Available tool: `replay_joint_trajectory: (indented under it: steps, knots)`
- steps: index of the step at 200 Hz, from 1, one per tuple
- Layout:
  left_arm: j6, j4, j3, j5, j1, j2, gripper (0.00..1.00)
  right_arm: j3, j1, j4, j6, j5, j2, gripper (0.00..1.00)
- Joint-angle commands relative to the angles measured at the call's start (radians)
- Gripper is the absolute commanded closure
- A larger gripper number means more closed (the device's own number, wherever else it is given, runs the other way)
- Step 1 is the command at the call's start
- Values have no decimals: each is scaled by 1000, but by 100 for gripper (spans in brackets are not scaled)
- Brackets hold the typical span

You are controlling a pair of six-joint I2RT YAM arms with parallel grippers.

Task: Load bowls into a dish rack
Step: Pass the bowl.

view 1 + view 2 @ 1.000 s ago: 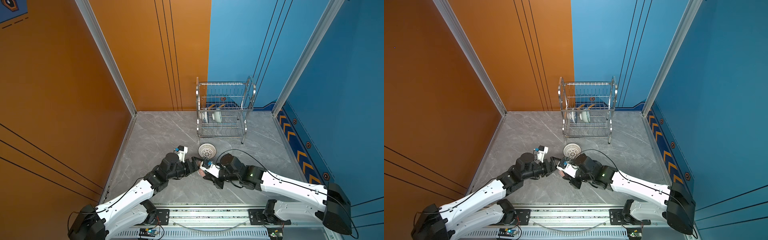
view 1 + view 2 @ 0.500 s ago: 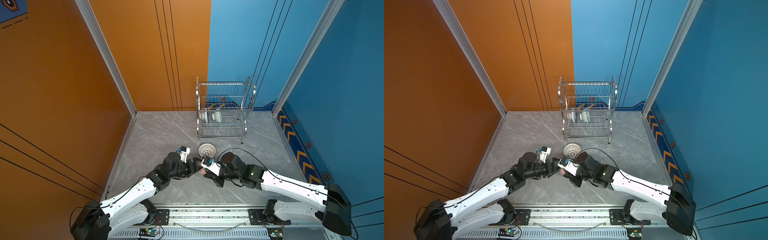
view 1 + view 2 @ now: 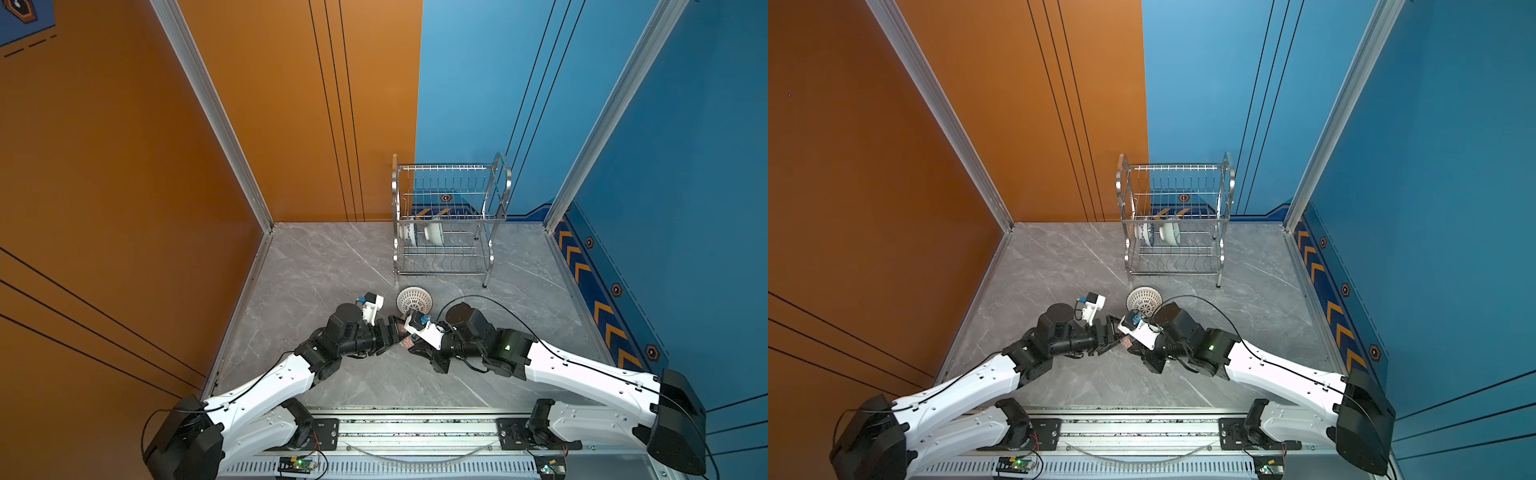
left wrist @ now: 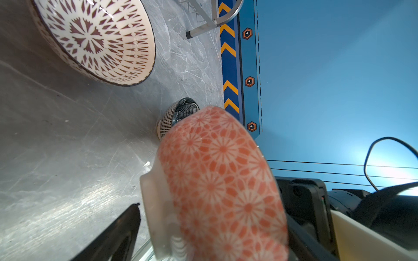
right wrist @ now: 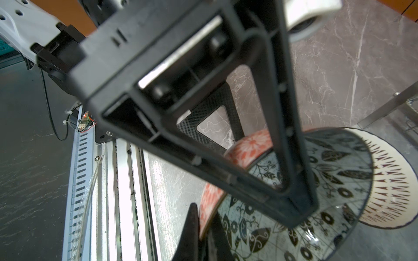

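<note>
Left gripper (image 3: 394, 332) has edged in, fingers spread astride the reddish bowl (image 4: 221, 180), which is tipped sideways, foot toward it; right gripper (image 5: 203, 228) pinches the rim.

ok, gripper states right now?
left gripper: open around the red bowl, not gripping it.
right gripper: shut on the red bowl's rim.

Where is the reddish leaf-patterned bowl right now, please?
In both top views the leaf-patterned bowl is central, between the open left hand and the right hand, which pinches its rim, just in front of the lattice-patterned bowl.
</note>
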Motion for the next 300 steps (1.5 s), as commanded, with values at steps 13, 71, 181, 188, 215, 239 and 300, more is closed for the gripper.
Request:
replay_joint_trajectory:
  steps: [13,71,181,188,215,239,300]
  knots:
    - [-8,14,26,13,6,-2,18,1,-3,69,6,-15,1,100]
    - [-6,13,31,10,3,9,19,6,4,79,7,-21,27,100]
    - [35,13,33,-8,0,-11,35,-5,-6,100,29,-16,37,100]
    - [42,13,31,-13,-2,-17,36,-7,-7,102,31,-16,37,100]
    - [50,14,31,-26,-3,-30,39,-12,-10,113,38,-14,34,100]
    - [54,13,28,-35,-5,-34,39,-17,-13,119,42,-14,35,100]
    - [40,14,28,-35,-7,-24,25,-4,2,112,25,-20,31,100]
